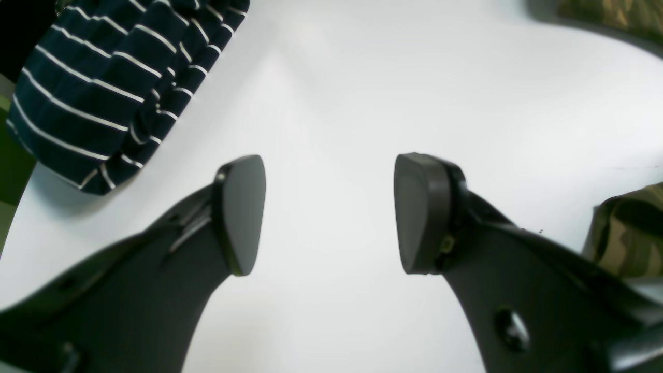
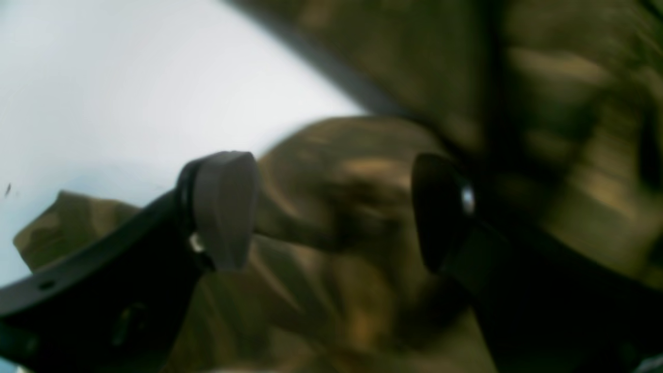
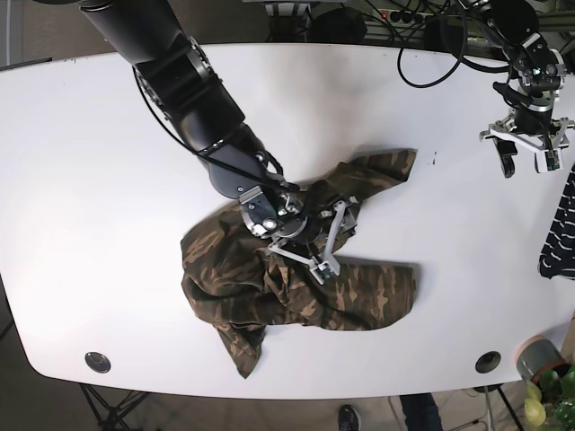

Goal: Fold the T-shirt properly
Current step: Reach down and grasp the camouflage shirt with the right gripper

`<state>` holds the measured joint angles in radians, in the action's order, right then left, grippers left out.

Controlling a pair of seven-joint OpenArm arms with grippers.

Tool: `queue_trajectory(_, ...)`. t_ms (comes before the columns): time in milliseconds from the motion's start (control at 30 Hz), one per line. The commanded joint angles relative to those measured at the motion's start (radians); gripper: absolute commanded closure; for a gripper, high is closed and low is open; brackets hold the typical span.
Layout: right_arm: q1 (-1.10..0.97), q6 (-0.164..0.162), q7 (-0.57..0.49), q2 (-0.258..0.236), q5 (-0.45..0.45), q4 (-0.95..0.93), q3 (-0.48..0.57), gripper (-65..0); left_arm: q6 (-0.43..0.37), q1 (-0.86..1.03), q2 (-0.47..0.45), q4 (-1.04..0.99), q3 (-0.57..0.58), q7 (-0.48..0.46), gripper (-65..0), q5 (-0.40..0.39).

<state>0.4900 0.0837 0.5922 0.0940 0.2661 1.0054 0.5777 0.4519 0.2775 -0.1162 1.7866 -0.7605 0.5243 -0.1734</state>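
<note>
The crumpled camouflage-patterned T-shirt (image 3: 296, 269) lies bunched in the centre of the white table (image 3: 90, 180), with no neat fold visible, so by my reading nearly all the folding is left. The right gripper (image 3: 325, 241) hovers over its middle, jaws wide and empty. At the upper right, the left gripper (image 3: 527, 148) hangs part open and empty near a navy striped garment (image 1: 114, 83).

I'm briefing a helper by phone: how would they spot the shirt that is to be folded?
On the white table, look near the middle, under the right gripper. The camouflage T-shirt lies crumpled there in green and brown, unlike the navy striped garment at the table's edge.
</note>
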Motion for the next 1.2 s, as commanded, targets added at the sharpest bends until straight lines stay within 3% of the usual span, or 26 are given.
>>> queue_trajectory(0, 0.042, 0.0, -0.045, 0.034, -0.032, -0.056, -0.003, -44.5, -0.003, -0.004, -0.012, 0.015, 0.0, -0.023, -35.1, -0.007)
queue_trajectory(900, 0.011, -0.009, -0.314, 0.063, -0.041, -0.285, 0.0, -44.1, -0.003, -0.004, -0.018, 0.014, 0.019, -0.023, -35.1, -0.008)
queue_trajectory(1000, -0.006, -0.009, -0.346, 0.063, -0.043, -0.29, 0.0, -37.7, -0.003, -0.004, -0.02, 0.012, 0.026, -0.023, -35.1, -0.008)
queue_trajectory(1167, -0.007, -0.009, -0.36, 0.063, -0.043, -0.306, 0.0, -10.9, -0.003, -0.004, -0.02, 0.012, 0.039, -0.023, -35.1, -0.008)
